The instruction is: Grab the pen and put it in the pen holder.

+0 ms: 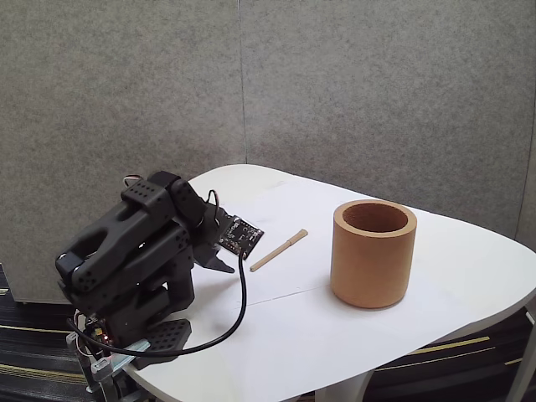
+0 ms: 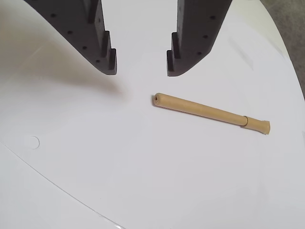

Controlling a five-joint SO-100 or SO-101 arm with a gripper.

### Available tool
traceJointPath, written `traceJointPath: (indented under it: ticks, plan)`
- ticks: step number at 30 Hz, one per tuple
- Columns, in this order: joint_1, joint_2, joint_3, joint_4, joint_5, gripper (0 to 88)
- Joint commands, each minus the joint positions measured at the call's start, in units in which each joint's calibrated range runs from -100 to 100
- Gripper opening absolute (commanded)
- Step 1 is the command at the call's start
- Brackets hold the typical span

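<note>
Standing empty, pen holder [image 1: 373, 253]; pen [image 1: 279, 249] beside it.

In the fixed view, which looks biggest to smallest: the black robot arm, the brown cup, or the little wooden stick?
1. Robot arm, though it sits nearest the camera.
2. Pen holder.
3. Pen, clearly the smallest.
</note>
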Motion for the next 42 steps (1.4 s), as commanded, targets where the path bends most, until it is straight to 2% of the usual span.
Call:
traceJointPath:
  ticks: [1, 30, 42]
  plan:
    - [0.2, -0.1, 0.0, 0.1, 0.1, 14.4]
    - [0.6, -0.1, -0.5, 0.0, -0.2, 14.4]
    - [0.1, 1.2, -11.8, -1.9, -0.3, 14.4]
